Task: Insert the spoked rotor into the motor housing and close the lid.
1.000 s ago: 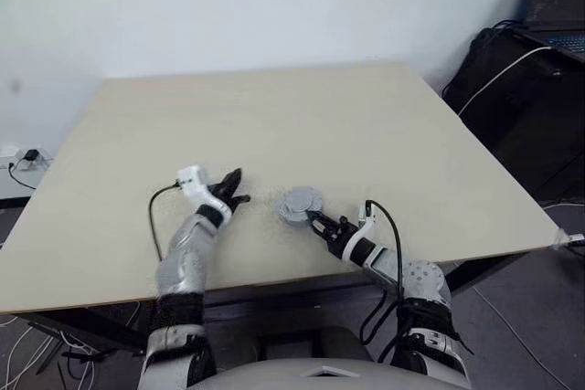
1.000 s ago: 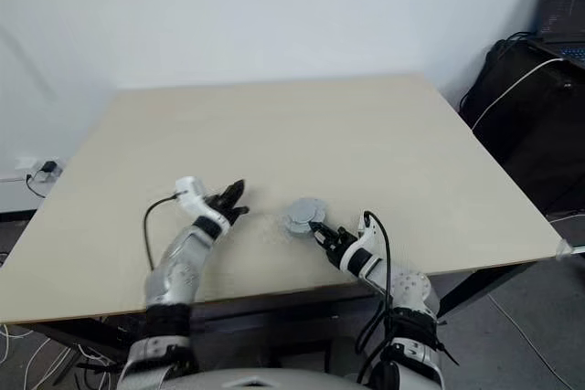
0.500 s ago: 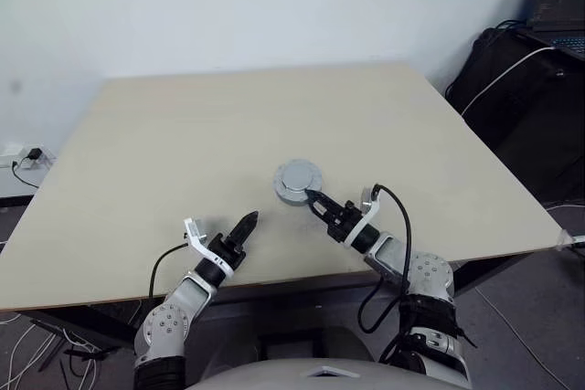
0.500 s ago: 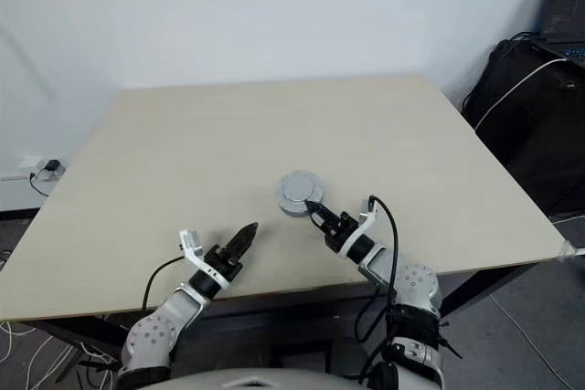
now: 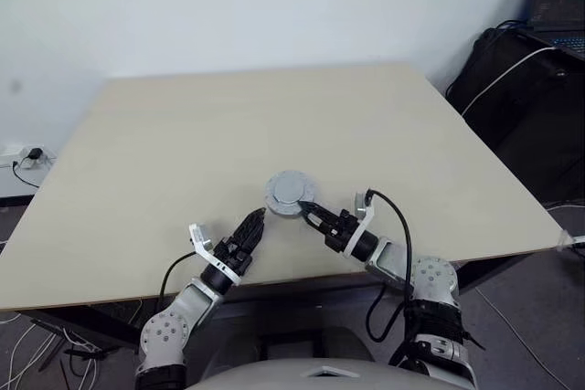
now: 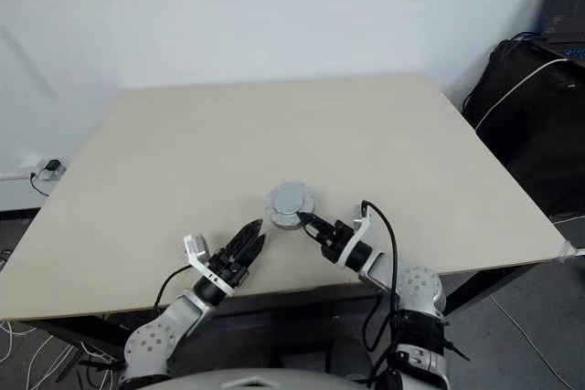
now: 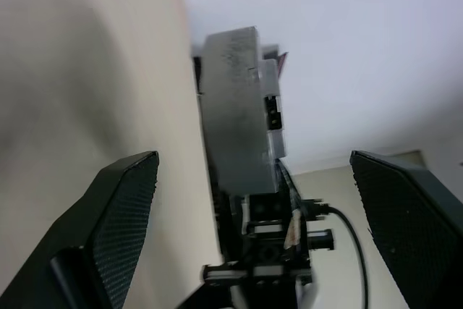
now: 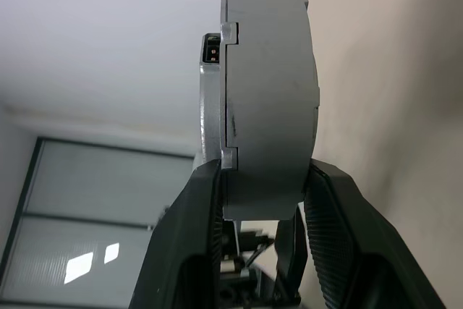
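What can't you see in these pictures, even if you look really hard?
- Inside the closed motor housing: the lid covers it in the eye views, so the spoked rotor cannot be checked.
- Housing rim where the right gripper clamps it: the fingers cover it in the right wrist view.
- Housing details: blurred in the left wrist view, between the open left gripper fingers.

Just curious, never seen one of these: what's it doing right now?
Right gripper clamped on the closed motor housing. Left gripper open beside it, holding nothing. Nothing in the way.
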{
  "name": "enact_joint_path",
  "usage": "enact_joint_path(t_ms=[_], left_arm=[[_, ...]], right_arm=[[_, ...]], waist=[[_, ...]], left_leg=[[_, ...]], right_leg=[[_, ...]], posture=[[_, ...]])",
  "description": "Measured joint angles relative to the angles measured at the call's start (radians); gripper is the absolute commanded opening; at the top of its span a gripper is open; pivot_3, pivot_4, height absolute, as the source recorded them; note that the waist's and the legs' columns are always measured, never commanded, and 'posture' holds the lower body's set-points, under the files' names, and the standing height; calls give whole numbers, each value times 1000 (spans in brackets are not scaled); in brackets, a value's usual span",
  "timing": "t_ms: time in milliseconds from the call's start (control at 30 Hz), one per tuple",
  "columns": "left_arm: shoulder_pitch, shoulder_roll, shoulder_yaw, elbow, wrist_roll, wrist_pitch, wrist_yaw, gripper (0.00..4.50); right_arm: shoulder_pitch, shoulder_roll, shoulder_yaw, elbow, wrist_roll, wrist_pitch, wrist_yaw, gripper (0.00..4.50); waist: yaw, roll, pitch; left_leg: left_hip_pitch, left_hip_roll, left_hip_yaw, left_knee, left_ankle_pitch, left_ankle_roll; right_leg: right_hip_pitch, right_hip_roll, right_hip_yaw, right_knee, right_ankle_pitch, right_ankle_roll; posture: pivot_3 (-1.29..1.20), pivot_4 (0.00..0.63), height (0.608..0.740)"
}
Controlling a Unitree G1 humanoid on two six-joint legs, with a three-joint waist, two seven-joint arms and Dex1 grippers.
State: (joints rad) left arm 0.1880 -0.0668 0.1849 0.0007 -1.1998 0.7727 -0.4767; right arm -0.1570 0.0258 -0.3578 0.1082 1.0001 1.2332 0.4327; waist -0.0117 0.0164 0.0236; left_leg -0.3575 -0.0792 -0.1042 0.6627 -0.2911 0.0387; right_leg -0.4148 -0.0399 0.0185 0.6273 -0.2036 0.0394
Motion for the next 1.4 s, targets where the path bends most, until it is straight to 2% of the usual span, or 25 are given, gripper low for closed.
enact_joint_path(t_ms=[500,600,767,800,1033,1100,1133,1367,1400], left_arm=[[-3,1,-29,20,-46,2,16,4472],[-3,1,-34,21,-56,4,19,3907],[5,2,-35,29,-66,3,24,2270],[7,2,-35,30,-79,3,22,2119],[11,3,-38,30,-86,-11,31,2120],[11,3,-39,30,-90,-16,31,2120],[11,3,-39,30,-86,-19,37,2120],[23,4,-49,32,-65,-29,46,2120],[23,4,-49,32,-62,-38,48,2120]], right_arm=[[54,-36,85,-73,36,147,-11,1290],[54,-36,85,-74,36,147,-16,1290],[53,-38,85,-74,46,147,-17,1290],[52,-41,85,-74,48,145,-15,1290],[59,-72,162,-97,5,64,24,1290],[62,-76,176,-108,-4,44,30,2019],[63,-83,188,-117,-14,32,29,2224],[74,-129,195,-152,-31,-8,28,4471],[82,-137,196,-166,-33,-13,28,4500]], waist=[[1,0,0],[1,0,0],[1,0,0],[1,0,0],[1,0,0],[1,0,0],[1,0,0],[2,-1,0],[2,-1,0]], left_leg=[[0,0,0,1,0,0],[0,0,0,1,0,0],[0,0,0,1,0,0],[0,0,0,1,0,0],[0,0,0,1,0,0],[0,0,0,1,0,0],[0,0,0,1,0,0],[0,0,0,1,0,0],[0,0,0,1,0,0]], right_leg=[[1,0,0,0,-1,-1],[1,0,-1,0,-1,-1],[1,0,-1,0,-1,0],[0,0,0,0,-1,0],[1,0,-1,0,-1,0],[1,0,-1,0,-1,0],[1,0,-1,0,-1,0],[1,0,0,0,-1,-1],[1,0,0,0,-1,-1]], posture=[[0,0,740],[0,0,740],[0,0,740],[0,0,740],[0,0,740],[0,0,740],[0,0,740],[0,0,740],[0,0,740]])
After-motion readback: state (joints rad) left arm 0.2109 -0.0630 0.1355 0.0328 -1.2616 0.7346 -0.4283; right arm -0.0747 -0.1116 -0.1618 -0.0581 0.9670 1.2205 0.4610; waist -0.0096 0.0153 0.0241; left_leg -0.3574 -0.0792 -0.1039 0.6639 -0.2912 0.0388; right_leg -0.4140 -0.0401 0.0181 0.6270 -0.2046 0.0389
